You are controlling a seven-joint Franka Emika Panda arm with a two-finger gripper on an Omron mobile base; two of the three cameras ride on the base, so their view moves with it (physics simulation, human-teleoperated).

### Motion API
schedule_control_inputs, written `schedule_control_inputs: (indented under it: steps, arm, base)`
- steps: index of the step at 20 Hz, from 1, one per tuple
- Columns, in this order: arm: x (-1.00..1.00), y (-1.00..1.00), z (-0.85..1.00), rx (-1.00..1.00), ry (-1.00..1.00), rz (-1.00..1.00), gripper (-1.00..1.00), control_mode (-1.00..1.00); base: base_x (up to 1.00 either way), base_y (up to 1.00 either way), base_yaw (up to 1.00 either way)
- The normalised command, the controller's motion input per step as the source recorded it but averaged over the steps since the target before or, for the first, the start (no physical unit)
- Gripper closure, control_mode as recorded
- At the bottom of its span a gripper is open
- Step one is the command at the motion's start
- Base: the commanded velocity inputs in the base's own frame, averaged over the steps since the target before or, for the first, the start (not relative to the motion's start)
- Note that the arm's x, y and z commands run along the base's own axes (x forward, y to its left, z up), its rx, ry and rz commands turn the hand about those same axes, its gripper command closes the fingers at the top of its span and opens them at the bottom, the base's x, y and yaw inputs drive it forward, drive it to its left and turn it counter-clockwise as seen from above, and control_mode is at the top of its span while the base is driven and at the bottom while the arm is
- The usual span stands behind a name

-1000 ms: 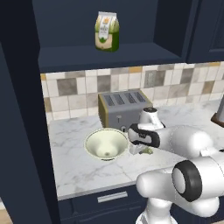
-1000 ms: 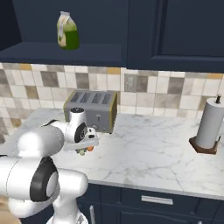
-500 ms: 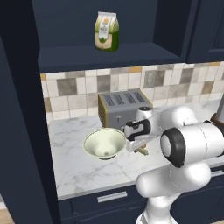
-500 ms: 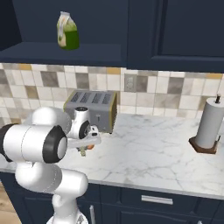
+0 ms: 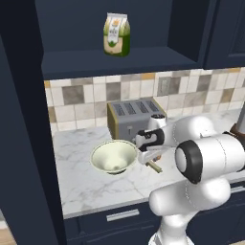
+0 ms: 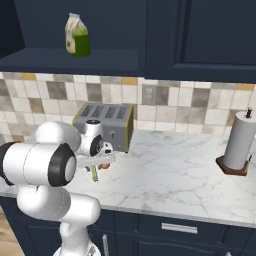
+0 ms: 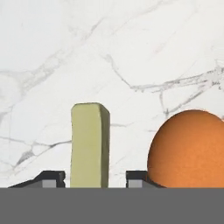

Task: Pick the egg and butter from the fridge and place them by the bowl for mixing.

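In the hand view the two dark fingers (image 7: 53, 178) stand apart on either side of the butter (image 7: 89, 144), with a narrow gap between each tip and the stick, so they are not clamped on it. The butter is a pale yellowish-olive stick that runs straight away from the hand over the marble. Just beside it, on the right of that view, sits the orange-brown egg (image 7: 188, 148), in front of one finger tip and partly covering it; whether egg and finger touch cannot be told.

From the left base view the butter (image 5: 154, 166) lies on the white marble desk (image 5: 95, 191) just below the hand, close beside the bowl (image 5: 114, 157), a wide pale cream-green bowl with a thin rim. From the right base view the stick (image 6: 94, 173) juts down under the hand and the egg (image 6: 105, 166) shows as a small orange spot next to it, in front of the toaster (image 6: 105, 122).

The toaster stands at the back of the desk against the tiled wall. A green and white carton (image 5: 117, 34) stands upright on the dark shelf above. At the far right of the desk a paper towel roll (image 6: 239, 142) stands on its holder, well apart from the rest.
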Motion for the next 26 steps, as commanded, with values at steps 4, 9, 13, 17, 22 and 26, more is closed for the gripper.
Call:
schedule_control_inputs:
  steps: [4, 9, 13, 17, 22, 26]
  arm:
    - [0.0, -0.12, 0.48, 0.0, 0.0, 0.0, -1.0, -1.0]
    - [-0.06, -0.14, 0.63, 0.0, 0.0, 0.0, -1.0, -1.0]
    - [-0.36, -0.04, 0.68, 0.0, 0.0, 0.0, -1.0, -1.0]
    - [-0.7, 0.0, 0.66, 0.0, 0.0, -0.02, -1.0, -1.0]
    - [-0.98, 0.0, 0.55, 0.0, 0.0, -0.1, -1.0, -1.0]
    - [-1.0, -0.21, 0.49, 0.02, 0.0, -0.16, -1.0, -1.0]
  base:
    - [0.0, 0.0, 0.0]
    - [0.0, 0.0, 0.0]
    - [0.0, 0.0, 0.0]
    - [0.0, 0.0, 0.0]
    - [0.0, 0.0, 0.0]
    - [0.0, 0.0, 0.0]
